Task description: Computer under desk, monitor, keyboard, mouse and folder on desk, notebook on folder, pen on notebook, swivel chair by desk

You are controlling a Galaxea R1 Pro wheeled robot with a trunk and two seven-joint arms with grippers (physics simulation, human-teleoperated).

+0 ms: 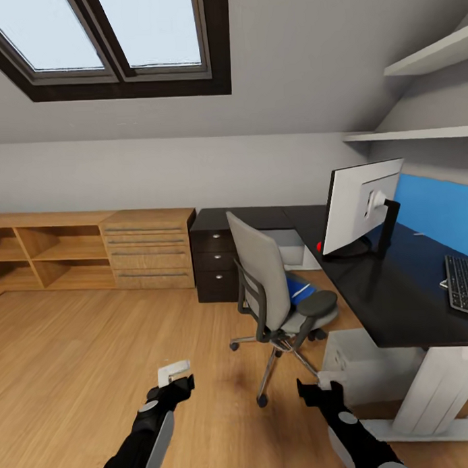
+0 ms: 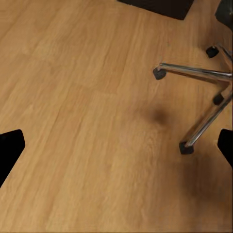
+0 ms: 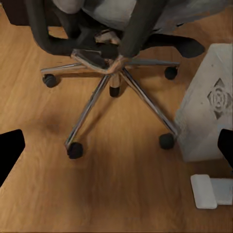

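Bedroom flooring is lying bare beneath both empty, spread grippers, left (image 1: 176, 382) and right (image 1: 320, 387), while the folder (image 1: 300, 288) is sitting on the swivel chair (image 1: 276, 286) beside the desk (image 1: 398, 289), risking the casters rolling if nudged.

text: none readable | keyboard (image 1: 463, 284) keys: too small to read | computer (image 3: 206, 104) front: vent pattern only, no lettering
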